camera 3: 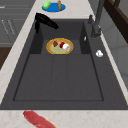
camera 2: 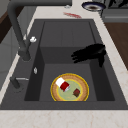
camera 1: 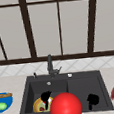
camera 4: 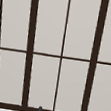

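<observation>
Plate (camera 1: 38, 106) in sink basin; left robot hand (camera 1: 45, 96) hovers above, fingers relaxed.

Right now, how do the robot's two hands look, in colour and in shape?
Both are plain black and shaped like human hands, with a thumb and slim fingers. The left hand and the right hand end at the wrist: no arm, sleeve or cable is attached. Their surface is uniformly dark, with no markings that can be seen.

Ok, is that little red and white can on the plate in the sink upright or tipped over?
Tipped over. The can lies on its side on the yellow-rimmed plate in the sink's left basin, next to a small brown piece.
</observation>
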`<state>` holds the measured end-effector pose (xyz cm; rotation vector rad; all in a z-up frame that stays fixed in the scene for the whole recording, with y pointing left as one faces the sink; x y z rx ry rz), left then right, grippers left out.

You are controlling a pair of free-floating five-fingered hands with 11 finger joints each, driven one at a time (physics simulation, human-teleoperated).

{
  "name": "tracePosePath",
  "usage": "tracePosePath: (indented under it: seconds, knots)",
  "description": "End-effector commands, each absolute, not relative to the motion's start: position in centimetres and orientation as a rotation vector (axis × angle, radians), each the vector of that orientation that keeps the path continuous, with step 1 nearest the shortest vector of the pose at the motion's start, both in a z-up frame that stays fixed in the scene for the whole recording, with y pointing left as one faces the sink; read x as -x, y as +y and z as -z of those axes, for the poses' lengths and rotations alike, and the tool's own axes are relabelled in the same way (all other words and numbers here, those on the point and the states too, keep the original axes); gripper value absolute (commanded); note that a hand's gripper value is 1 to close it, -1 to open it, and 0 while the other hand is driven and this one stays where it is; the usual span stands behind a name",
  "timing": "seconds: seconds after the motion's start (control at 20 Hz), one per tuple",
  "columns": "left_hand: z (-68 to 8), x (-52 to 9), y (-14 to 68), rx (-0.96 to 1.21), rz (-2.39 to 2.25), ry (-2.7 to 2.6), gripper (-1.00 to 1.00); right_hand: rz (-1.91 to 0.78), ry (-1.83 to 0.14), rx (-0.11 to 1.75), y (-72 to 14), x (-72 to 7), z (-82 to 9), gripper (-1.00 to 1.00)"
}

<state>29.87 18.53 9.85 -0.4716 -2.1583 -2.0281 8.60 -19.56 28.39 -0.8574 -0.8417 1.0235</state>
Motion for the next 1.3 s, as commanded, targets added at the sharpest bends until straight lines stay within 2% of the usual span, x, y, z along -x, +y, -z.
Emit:
tracePosePath:
  seconds: [0.0,0.6,0.85,1.25]
  knots:
    - [-8.8,-30.0,18.5,0.365,1.941,-2.112,-1.00,-1.024,-0.842,0.857,-19.6,-8.6,-28.4,0.00]
    - [-6.6,-29.9,18.7,0.261,1.930,-2.036,-1.00,-1.023,-0.842,0.857,-19.6,-8.6,-28.4,0.00]
    - [-6.7,-31.3,18.2,0.369,1.994,-2.045,-1.00,-1.023,-0.842,0.857,-19.6,-8.6,-28.4,0.00]
    - [-4.4,-33.5,17.9,0.378,1.916,-1.978,-1.00,-1.023,-0.842,0.857,-19.6,-8.6,-28.4,0.00]
